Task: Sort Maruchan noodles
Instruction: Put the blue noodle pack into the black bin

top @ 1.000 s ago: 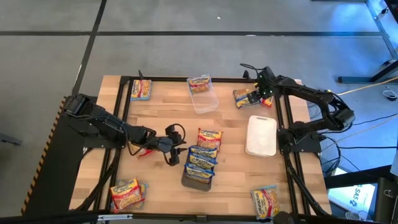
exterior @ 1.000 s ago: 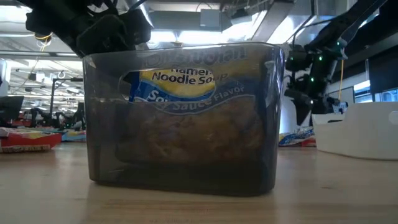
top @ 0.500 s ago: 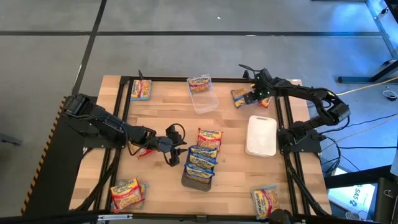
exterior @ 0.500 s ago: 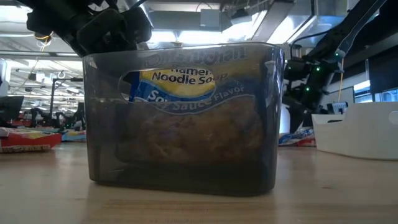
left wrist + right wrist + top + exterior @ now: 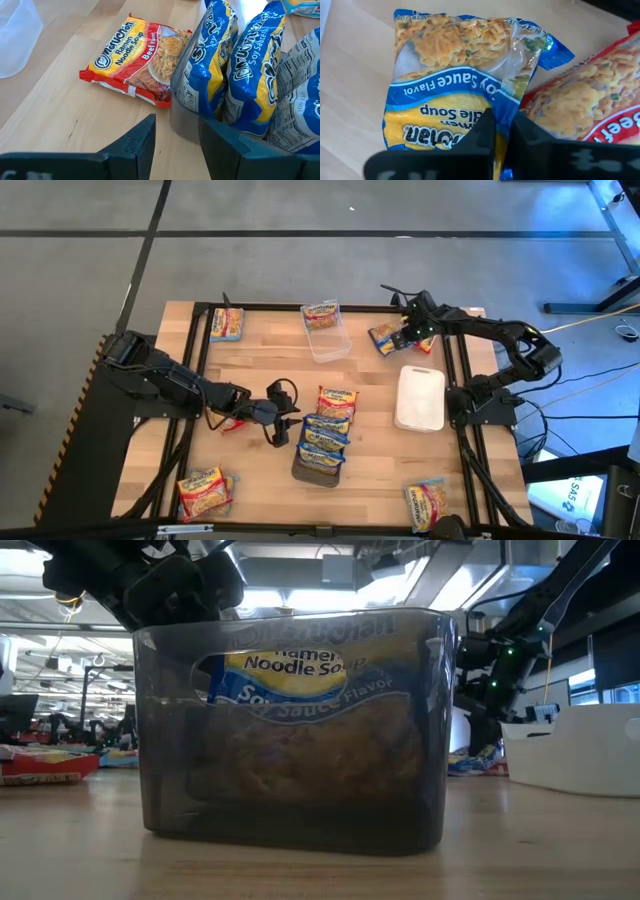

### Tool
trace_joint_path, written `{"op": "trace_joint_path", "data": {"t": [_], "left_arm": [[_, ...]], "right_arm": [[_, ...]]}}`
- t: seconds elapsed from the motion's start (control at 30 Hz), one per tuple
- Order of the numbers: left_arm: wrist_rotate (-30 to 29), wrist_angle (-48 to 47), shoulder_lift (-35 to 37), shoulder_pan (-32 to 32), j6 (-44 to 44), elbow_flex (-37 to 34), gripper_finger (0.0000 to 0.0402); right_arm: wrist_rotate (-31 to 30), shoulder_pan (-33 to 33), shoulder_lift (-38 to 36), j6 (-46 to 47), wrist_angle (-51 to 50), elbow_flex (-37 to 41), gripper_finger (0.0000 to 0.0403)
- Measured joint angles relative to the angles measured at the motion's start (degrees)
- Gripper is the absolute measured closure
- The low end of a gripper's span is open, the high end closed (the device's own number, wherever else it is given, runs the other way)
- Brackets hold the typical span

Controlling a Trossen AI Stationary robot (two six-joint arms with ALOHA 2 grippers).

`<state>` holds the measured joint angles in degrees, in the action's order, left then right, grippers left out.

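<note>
My right gripper (image 5: 403, 335) is at the far right of the table, shut on a blue-banded Maruchan noodle packet (image 5: 455, 85). A red-banded packet (image 5: 590, 105) lies beside it. My left gripper (image 5: 177, 142) stands open near the table's middle, next to the dark grey tray (image 5: 318, 465). Several blue-banded packets (image 5: 250, 75) stand on edge in that tray. I cannot tell whether its fingers touch the tray's wall. A red-banded packet (image 5: 137, 60) lies flat on the wood just beyond the tray. My right gripper pinches the blue-banded packet's crinkled side edge (image 5: 512, 107) between its two fingers, near the label end. The fingers slant down onto it from above. The packet lies on the table (image 5: 475, 758).
A clear tub (image 5: 328, 342) with a packet (image 5: 320, 312) at its far end stands at the far middle. A white tray (image 5: 420, 397) sits at the right. Loose packets lie at the far left (image 5: 226, 325), near left (image 5: 205, 490) and near right (image 5: 428, 505).
My right gripper has dropped onto the blue-banded packet, tipped more steeply downward and shut on its edge. The packet has shifted a little toward the table's left.
</note>
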<state>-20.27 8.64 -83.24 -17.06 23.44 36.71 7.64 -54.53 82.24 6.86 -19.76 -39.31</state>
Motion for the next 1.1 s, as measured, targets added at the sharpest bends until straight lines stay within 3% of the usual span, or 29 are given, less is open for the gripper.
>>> {"op": "trace_joint_path", "data": {"t": [0.5, 0.83, 1.1], "left_arm": [[-0.04, -0.04, 0.00, 0.04, -0.02, 0.00, 0.0260], [-0.79, 0.09, 0.00, 0.04, 2.24, 0.00, 0.0260], [-2.53, 1.35, -0.02, 0.20, 5.89, 0.00, 0.0254]], "right_arm": [[-1.60, 12.92, -6.84, -2.81, 2.33, 0.00, 0.0401], [-1.66, 26.55, -13.07, -2.27, 2.26, 0.00, 0.0402], [-5.38, 36.37, -16.40, -1.09, 2.15, 0.00, 0.0402]]}}
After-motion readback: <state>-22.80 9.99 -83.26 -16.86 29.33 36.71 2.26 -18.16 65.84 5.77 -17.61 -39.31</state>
